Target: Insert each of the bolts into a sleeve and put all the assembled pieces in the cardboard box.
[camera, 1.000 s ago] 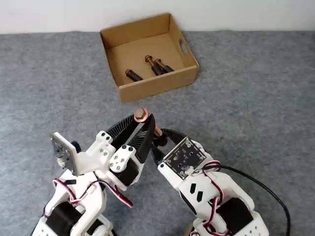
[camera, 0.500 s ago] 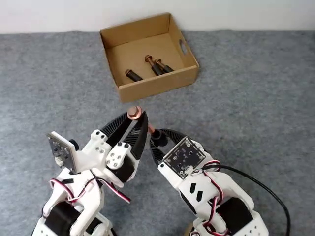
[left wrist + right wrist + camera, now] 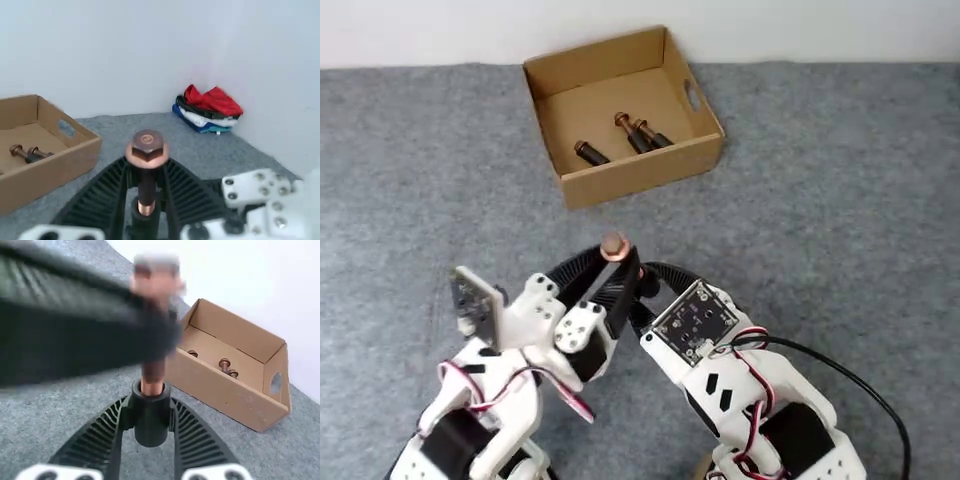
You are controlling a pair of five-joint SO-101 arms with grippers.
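Our left hand grips the bolt upright, head up, above the near table. Directly beneath, our right hand clasps the sleeve, axes aligned, with the bolt's tip seemingly at its mouth. The box lies farther off.

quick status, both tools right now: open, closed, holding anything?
Left tool: closed, holding the copper hex-head bolt.
Right tool: closed, holding the black cylindrical sleeve.
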